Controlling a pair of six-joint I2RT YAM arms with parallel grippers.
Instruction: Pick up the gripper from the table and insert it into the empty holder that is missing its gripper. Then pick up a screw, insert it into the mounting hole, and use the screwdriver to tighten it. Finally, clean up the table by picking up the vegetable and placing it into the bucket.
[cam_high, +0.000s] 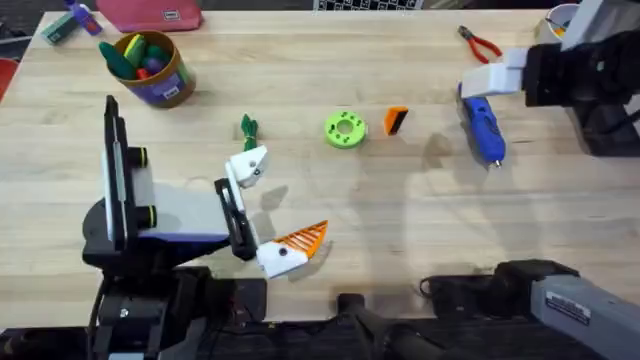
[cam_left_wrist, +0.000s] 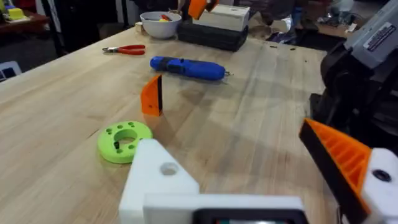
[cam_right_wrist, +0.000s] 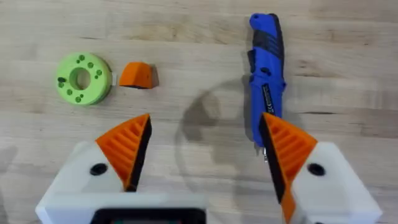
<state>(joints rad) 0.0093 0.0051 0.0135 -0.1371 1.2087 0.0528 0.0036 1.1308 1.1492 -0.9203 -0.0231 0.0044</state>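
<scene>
We see right end effector (cam_right_wrist: 202, 155) open above worktop (cam_right_wrist: 186, 25), screwdriver (cam_right_wrist: 267, 56) just beside one finger, wedge (cam_right_wrist: 137, 74) ahead. Left end effector (cam_high: 268, 210) open, holder (cam_left_wrist: 155, 180) bare.

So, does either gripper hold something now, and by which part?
Nothing is held. The right gripper is open above the table beside the screwdriver; the left gripper has nothing between its holder and orange finger.

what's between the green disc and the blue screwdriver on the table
The loose orange wedge stands between the lime-green disc and the screwdriver, close beside the disc. The rest of that stretch is bare wood, as the overhead view shows.
</scene>
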